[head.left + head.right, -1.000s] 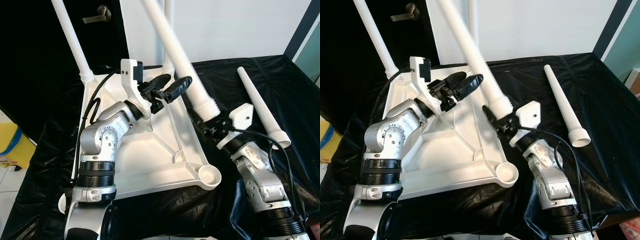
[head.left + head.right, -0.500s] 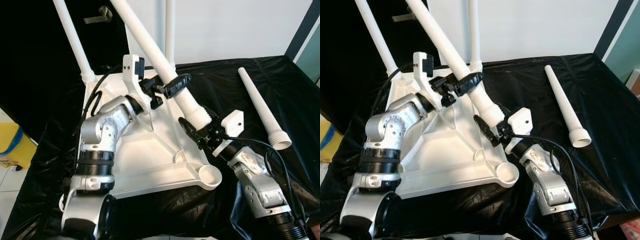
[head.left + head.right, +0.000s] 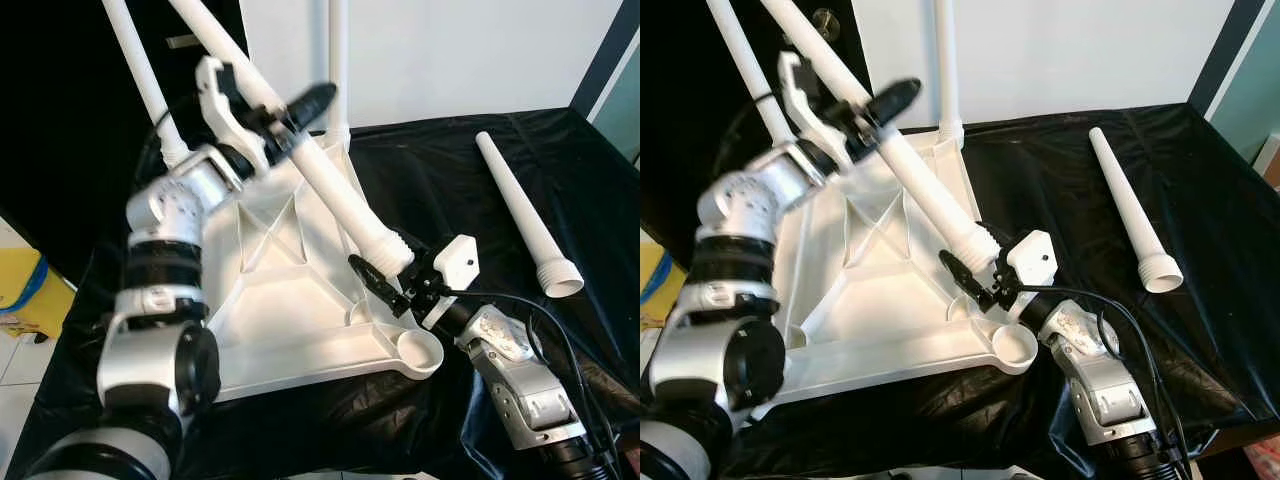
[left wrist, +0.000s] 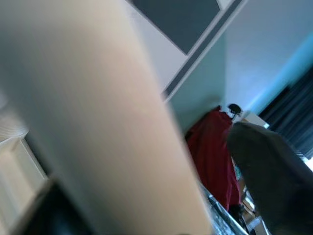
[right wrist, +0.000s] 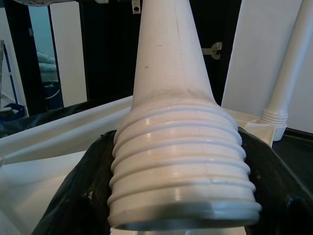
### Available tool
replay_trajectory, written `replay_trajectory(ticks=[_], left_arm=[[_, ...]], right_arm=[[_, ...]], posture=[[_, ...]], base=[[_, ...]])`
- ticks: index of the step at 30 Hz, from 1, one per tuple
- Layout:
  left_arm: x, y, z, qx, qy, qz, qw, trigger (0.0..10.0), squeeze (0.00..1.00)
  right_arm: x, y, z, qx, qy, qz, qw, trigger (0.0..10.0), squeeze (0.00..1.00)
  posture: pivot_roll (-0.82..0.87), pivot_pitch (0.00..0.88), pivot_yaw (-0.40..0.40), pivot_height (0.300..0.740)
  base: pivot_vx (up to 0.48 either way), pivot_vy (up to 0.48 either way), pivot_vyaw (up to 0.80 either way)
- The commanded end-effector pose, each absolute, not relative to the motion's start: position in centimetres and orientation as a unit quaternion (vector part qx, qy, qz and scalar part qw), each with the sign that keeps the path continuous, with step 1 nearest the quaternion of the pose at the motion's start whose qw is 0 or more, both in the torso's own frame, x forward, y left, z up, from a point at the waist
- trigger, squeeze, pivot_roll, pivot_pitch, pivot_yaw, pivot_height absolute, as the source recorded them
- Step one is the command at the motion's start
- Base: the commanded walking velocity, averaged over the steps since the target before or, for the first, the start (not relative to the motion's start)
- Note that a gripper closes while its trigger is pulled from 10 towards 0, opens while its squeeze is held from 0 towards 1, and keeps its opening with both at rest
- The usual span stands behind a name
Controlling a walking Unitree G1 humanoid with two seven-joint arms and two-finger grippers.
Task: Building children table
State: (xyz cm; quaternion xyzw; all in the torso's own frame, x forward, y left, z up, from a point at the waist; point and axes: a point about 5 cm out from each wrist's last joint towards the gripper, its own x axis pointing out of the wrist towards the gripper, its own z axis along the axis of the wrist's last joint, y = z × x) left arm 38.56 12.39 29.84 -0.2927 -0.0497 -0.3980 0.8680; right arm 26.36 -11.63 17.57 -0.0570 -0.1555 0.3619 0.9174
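Note:
The white children's table top (image 3: pixel 290 300) lies upside down on black cloth. Two white legs (image 3: pixel 140 70) (image 3: pixel 338 60) stand in its far corners. A third leg (image 3: pixel 330 185) slants across it. My left gripper (image 3: pixel 290 115) is open round that leg high up, and one black finger (image 4: pixel 274 171) shows beside the blurred shaft. My right gripper (image 3: pixel 385 278) is shut on the leg's threaded end (image 5: pixel 181 166), a little above and behind the empty front-right corner socket (image 3: pixel 420 352). A fourth leg (image 3: pixel 520 215) lies loose on the cloth to the right.
The black cloth (image 3: pixel 450 170) covers the work surface. A dark door with a handle (image 3: pixel 823 20) and a white wall stand behind. A yellow object (image 3: pixel 20 285) sits on the floor at the left.
My left gripper, open beside the leg before, has come round it, still open, and moved up and to the left. The leg has tipped lower, and its threaded end and my right gripper came toward the front-right socket.

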Motion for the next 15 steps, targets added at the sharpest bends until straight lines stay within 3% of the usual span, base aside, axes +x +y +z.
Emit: replay_trajectory(ticks=[1,12,13,14,15], left_arm=[[38.83,12.35,29.30,-0.301,-0.037,-0.391,0.869,0.0,0.00],[39.22,12.52,29.24,-0.313,-0.028,-0.390,0.865,0.0,0.00],[39.30,12.60,29.31,-0.314,-0.028,-0.390,0.865,0.0,0.00],[39.30,12.60,29.31,-0.314,-0.028,-0.390,0.865,0.0,0.00],[39.35,12.72,29.40,-0.317,-0.029,-0.388,0.865,0.0,0.00]], right_arm=[[26.20,-11.49,17.55,-0.062,-0.153,0.369,0.915,10.0,0.00],[26.45,-11.38,17.49,-0.058,-0.145,0.368,0.917,10.0,0.00],[26.49,-11.37,17.45,-0.057,-0.142,0.368,0.917,10.0,0.58],[26.49,-11.37,17.45,-0.057,-0.142,0.368,0.917,10.0,0.58],[26.52,-11.37,17.40,-0.053,-0.140,0.368,0.917,10.0,1.00]], posture=[[-0.10,0.043,0.069,0.740],[-0.09,0.039,0.062,0.740],[-0.09,0.037,0.061,0.740],[-0.09,0.037,0.061,0.740],[-0.09,0.036,0.059,0.740]], base=[[0.000,0.000,0.00],[0.000,0.000,0.00],[0.000,0.000,0.00],[0.000,0.000,0.00],[0.000,0.000,0.00]])
